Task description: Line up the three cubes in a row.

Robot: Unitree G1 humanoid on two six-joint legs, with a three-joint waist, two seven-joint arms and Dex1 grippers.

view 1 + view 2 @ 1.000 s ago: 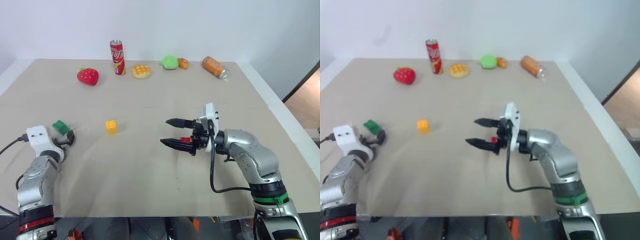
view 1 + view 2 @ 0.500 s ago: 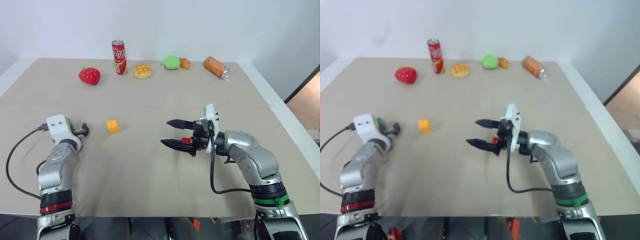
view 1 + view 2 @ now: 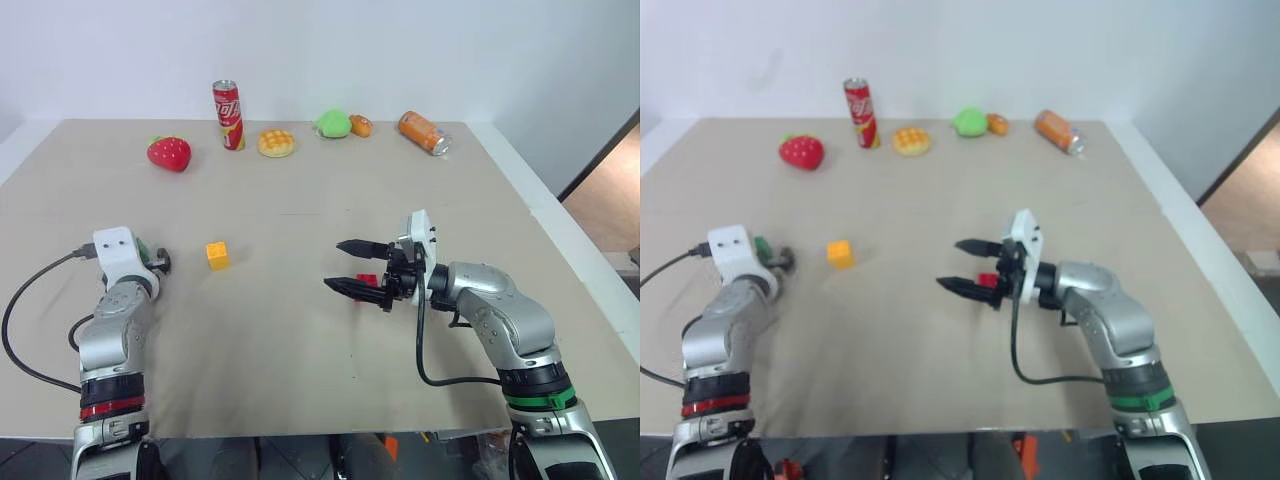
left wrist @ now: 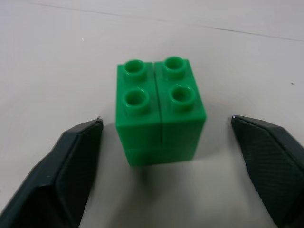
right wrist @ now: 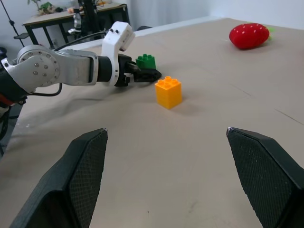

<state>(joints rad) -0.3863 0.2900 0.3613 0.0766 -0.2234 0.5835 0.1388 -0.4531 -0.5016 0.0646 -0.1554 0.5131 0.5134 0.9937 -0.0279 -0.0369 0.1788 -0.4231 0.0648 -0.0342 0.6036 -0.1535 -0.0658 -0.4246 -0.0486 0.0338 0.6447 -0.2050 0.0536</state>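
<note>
The left gripper (image 4: 166, 142) has swung in toward the green cube (image 4: 159, 111), and its jaws now straddle it with gaps on both sides, not yet touching. The yellow cube (image 3: 217, 255) sits just beyond on the surface (image 3: 300, 200). The right gripper (image 3: 358, 270) hangs wide and empty, the red cube (image 3: 367, 280) just behind it. Close squarely on the green cube's flat sides before lifting.

left end effector (image 4: 164, 142) sitting low, pointing forward, fingers (image 4: 71, 161) parted with gaps either side. right end effector (image 3: 352, 267) hovering mid-table, pointing left, fingers spread wide, holding nothing.
</note>
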